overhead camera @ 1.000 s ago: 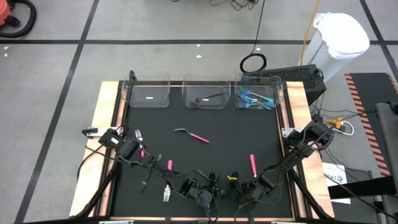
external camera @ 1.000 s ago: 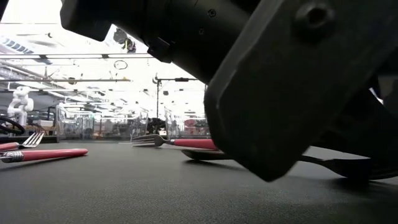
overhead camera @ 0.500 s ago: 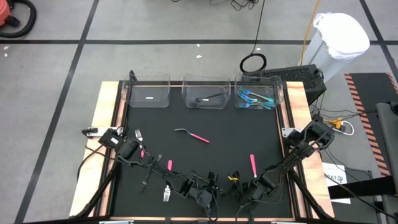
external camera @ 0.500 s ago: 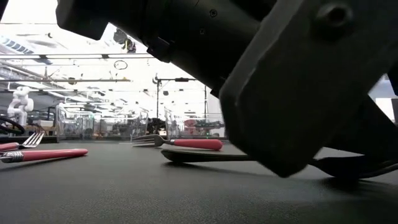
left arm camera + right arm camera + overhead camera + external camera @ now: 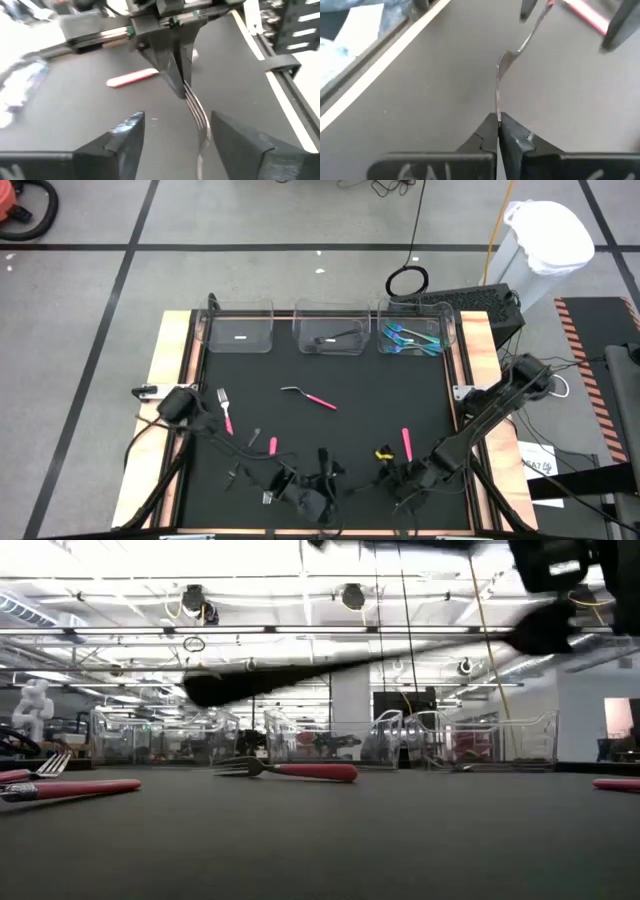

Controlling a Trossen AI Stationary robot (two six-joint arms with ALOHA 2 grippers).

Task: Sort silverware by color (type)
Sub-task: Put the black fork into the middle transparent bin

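You are getting open room across the middle of the black-topped table [image 5: 370, 385], with only a pink-handled fork [image 5: 309, 397] lying there. Three clear plastic bins [image 5: 325, 330] are lining the far edge. Both arms are crowding the near edge, a fork [image 5: 499, 75] stretching between them.

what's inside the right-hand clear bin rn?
The right clear bin holds several teal-handled utensils lying in a loose pile. How many, and whether forks or spoons, cannot be told; anything under the pile is hidden.

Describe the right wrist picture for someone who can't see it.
The right tool is pinched shut on the tip of a slim fork, held just above the black mat. A pink handle lies beyond it.
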